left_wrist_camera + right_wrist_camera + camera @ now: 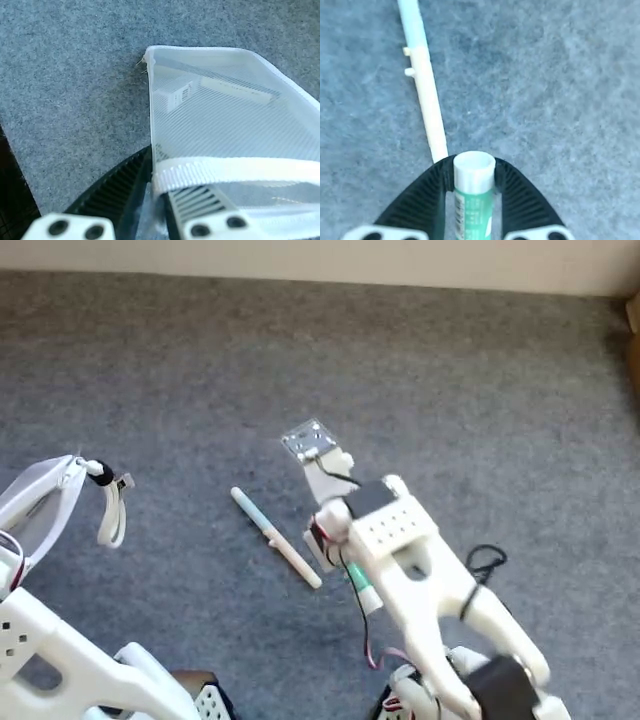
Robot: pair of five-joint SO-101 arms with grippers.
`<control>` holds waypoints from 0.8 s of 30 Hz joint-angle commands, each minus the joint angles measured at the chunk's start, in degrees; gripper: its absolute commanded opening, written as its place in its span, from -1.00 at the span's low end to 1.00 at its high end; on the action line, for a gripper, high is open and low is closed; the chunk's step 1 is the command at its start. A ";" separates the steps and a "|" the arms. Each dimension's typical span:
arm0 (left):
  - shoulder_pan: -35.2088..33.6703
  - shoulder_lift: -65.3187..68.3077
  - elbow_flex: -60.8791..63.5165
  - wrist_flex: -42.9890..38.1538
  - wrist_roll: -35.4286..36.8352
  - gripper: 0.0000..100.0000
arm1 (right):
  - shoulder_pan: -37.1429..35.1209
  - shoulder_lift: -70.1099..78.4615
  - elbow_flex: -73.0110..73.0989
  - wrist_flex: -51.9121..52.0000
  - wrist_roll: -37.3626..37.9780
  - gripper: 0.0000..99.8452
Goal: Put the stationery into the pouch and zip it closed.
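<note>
Worktop (480, 370) in grey carpet, right across the scene. Mesh pouch (225, 120) out at the left edge in the high view, rim clamped between the pads of the left hand (157, 182). Right hand (474, 170) near centre, closed on its catch. White pen (277, 538) flat on the worktop just beside that hand, pale blue at one end. Green glue stick (473, 205), white cap, pinched in the right hand.
</note>
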 commanded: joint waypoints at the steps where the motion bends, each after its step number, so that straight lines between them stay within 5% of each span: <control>1: 3.30 0.48 -0.40 -0.97 0.44 -0.99 | -0.57 -9.80 3.82 -4.79 0.26 -0.99; 16: 27.38 0.40 -0.40 1.58 -4.22 -0.99 | -0.40 -20.97 13.41 -17.89 0.09 -0.99; 24: 29.58 0.40 -0.22 1.76 -4.57 -0.99 | -0.48 -21.05 10.24 -19.03 -13.63 -0.99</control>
